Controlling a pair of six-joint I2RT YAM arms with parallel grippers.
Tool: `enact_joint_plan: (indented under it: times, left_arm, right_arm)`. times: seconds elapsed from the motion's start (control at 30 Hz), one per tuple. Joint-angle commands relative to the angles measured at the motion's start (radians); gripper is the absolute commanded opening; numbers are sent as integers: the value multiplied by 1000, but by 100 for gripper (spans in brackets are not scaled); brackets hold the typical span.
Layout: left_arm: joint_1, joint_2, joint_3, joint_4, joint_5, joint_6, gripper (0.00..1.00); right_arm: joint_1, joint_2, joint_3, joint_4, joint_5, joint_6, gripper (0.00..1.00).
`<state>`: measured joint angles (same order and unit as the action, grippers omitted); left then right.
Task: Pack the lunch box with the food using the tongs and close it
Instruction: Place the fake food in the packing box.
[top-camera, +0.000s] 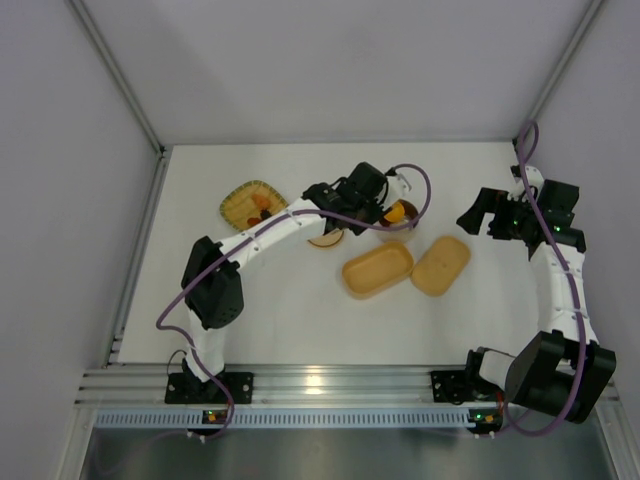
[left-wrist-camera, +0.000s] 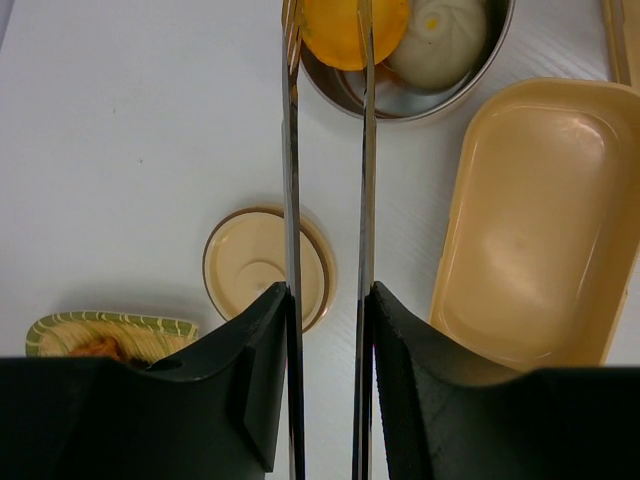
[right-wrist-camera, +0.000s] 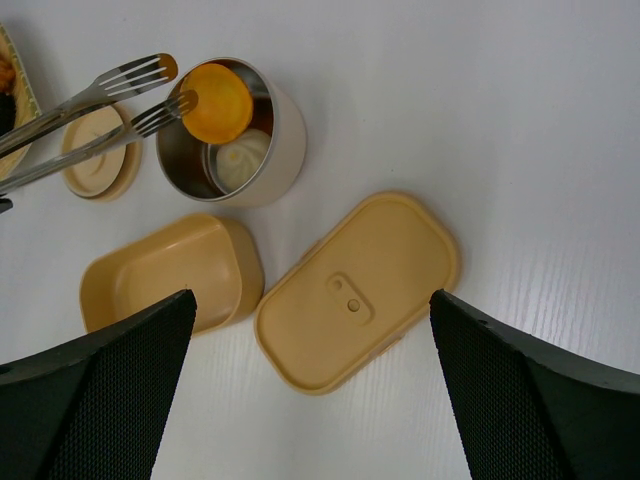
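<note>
L claw (left-wrist-camera: 330, 296) is clamped on the tongs (left-wrist-camera: 291, 190), arms squeezed partway. Tips reach ahead of it to the orange piece (left-wrist-camera: 345, 30) at the steel bowl (left-wrist-camera: 425, 108) rim; can't tell if it's truly pinched. Risk: the round piece slips off the thin tines on lift & drops back by the white bun (left-wrist-camera: 445, 40). Lunch box (left-wrist-camera: 530, 220) sits open & empty just right of the claw; a low swing could clip its wall. R claw (top-camera: 480, 212) is wide apart, holding nothing.
</note>
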<state>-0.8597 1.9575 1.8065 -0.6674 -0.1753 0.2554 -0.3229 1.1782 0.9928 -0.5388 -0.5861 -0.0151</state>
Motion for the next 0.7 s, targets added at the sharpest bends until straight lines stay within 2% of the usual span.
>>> enact_joint_plan:
  times: [0.0, 0.37, 0.67]
  left_arm:
    - [11, 12, 47, 5, 43, -27, 41]
    - [14, 44, 50, -6, 22, -39, 40]
    - [21, 47, 56, -26, 77, -39, 25]
  right_arm:
    - [-13, -6, 1, 54, -9, 0, 99]
    - [-15, -8, 0, 53, -9, -3, 99]
    - [-18, -6, 0, 51, -14, -3, 99]
